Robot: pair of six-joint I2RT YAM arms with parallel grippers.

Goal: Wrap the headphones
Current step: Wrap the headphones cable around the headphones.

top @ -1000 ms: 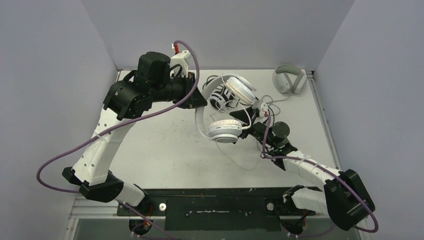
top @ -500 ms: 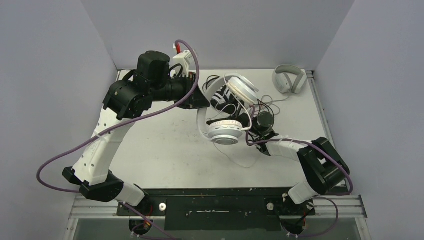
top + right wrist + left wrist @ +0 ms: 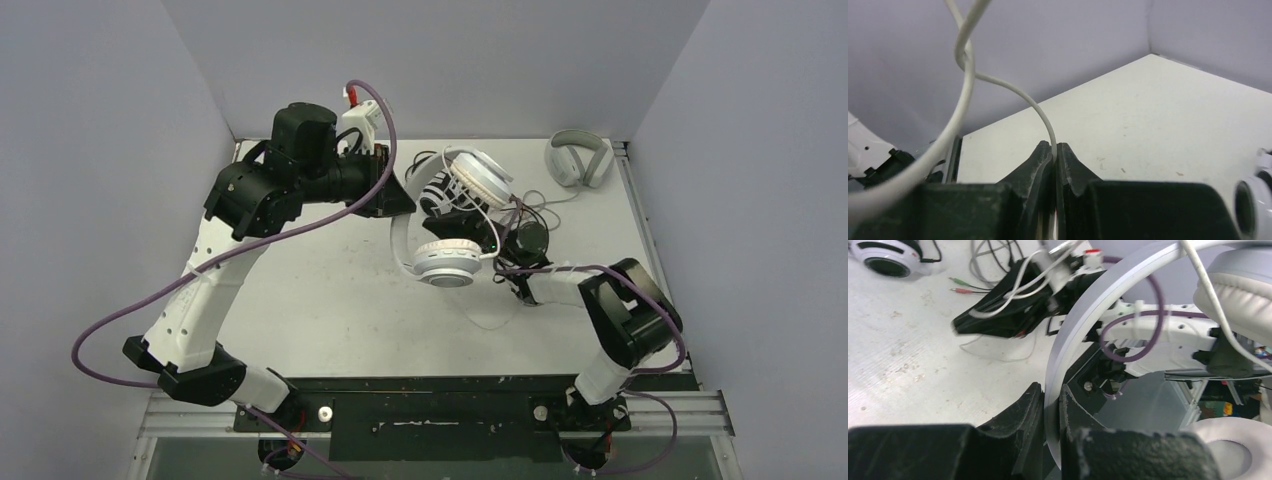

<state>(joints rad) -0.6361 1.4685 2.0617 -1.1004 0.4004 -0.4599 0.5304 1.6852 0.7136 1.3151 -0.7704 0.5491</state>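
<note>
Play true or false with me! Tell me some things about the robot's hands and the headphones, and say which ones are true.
1. The left gripper is clamped on the headband of the white headphones. True.
2. The right gripper is open and empty. False: it is shut on the thin white cable.
3. The grey headphones sit at the far right corner of the table, away from both grippers. True.
4. The right gripper holds the black-and-white headset. False: that headset lies on the table, and no gripper holds it.
</note>
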